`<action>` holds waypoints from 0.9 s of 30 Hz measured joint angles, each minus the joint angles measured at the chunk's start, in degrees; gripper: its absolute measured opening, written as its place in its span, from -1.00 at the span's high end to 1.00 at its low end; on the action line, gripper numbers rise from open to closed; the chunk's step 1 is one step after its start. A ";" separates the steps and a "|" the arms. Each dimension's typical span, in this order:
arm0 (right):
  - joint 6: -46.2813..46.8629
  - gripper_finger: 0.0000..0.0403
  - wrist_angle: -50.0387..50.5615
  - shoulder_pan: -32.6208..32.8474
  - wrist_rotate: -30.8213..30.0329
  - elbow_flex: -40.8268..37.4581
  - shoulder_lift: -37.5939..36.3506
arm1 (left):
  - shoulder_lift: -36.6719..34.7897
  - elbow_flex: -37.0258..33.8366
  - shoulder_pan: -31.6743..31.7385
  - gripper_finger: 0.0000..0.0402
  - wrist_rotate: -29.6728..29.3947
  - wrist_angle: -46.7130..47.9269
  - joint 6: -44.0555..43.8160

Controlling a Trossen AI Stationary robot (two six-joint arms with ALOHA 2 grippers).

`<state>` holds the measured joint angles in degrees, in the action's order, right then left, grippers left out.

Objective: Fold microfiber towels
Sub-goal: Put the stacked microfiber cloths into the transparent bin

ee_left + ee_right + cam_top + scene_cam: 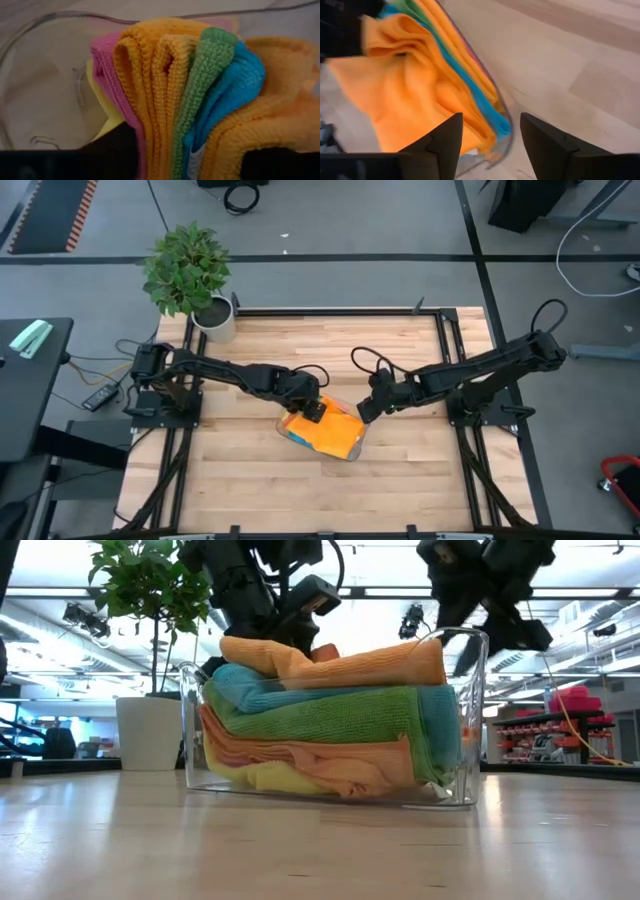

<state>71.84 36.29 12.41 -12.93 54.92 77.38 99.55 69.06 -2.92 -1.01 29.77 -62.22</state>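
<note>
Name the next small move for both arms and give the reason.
Probably close both pincers on the top orange towel. The top orange towel still lies rumpled on the stack inside the clear bin. The right pincer stands open and empty by the bin's edge, and the left pincer hangs over the stack.

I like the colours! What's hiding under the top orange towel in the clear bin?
Under the top orange towel lie blue, green, another orange and yellow towels in the clear bin. Pink shows only as an edge.

yellow towel (275,776) mostly buried under the stack; left gripper's fingers (112,150) cut off by the edge.
</note>
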 joint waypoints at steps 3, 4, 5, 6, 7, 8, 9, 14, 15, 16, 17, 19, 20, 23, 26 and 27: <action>-1.76 -0.04 -0.25 -0.07 0.00 1.07 -1.20 | -0.83 -0.04 0.63 -0.28 1.05 0.14 2.31; -2.65 -0.04 -0.46 -0.06 0.00 1.66 -1.54 | -1.34 -0.04 0.99 -0.35 1.50 0.51 2.90; -3.58 -0.04 -0.91 0.09 -0.01 2.27 -1.75 | -1.78 -0.07 1.35 -0.41 2.15 1.19 3.15; -4.54 -0.04 -1.67 0.33 -0.01 2.88 -1.85 | -2.14 -0.07 1.71 -0.46 2.33 1.13 3.18; -5.52 -0.04 -2.29 0.68 -0.02 3.49 -1.92 | -2.75 -0.05 2.05 -0.50 2.34 1.56 3.30; -6.37 -0.04 -2.46 1.07 -0.09 4.03 -1.91 | -3.33 -0.07 2.32 -0.54 2.32 2.77 3.40; -7.07 -0.03 -2.85 1.42 -0.26 4.67 -1.75 | -3.89 -0.07 2.55 -0.56 2.33 2.87 3.85; -11.06 0.01 -8.18 3.03 -1.13 6.22 -0.29 | -7.18 -0.07 2.89 -0.60 2.34 4.06 5.95; -11.99 0.04 -10.41 3.46 -1.01 6.22 0.51 | -8.20 -0.07 2.89 -0.59 2.36 4.26 6.29; -12.87 0.10 -12.95 3.88 -0.75 6.26 1.31 | -9.29 -0.07 2.89 -0.58 2.30 4.79 6.51; -13.40 0.17 -14.34 4.42 -0.50 6.26 2.45 | -10.46 -0.07 3.03 -0.57 2.28 4.91 7.25; -13.78 0.38 -16.89 5.07 0.22 6.24 5.26 | -13.09 -0.07 3.18 -0.55 2.27 4.91 8.88; -13.80 0.51 -17.67 5.56 0.73 6.18 6.63 | -14.47 -0.07 3.24 -0.54 2.20 4.74 9.99; -14.53 0.89 -21.21 6.69 2.83 6.18 10.40 | -18.13 0.00 1.68 -0.50 1.72 2.65 16.84; -13.35 0.95 -23.27 8.34 4.55 6.18 13.47 | -18.64 0.04 -2.41 -0.42 1.90 -0.11 27.30; -12.85 0.96 -24.04 8.81 5.14 6.18 14.37 | -18.24 0.00 -3.96 -0.39 1.84 -0.59 30.71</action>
<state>59.00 12.25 21.22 -7.79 61.10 91.75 81.31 69.05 -6.88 0.82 29.18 -31.52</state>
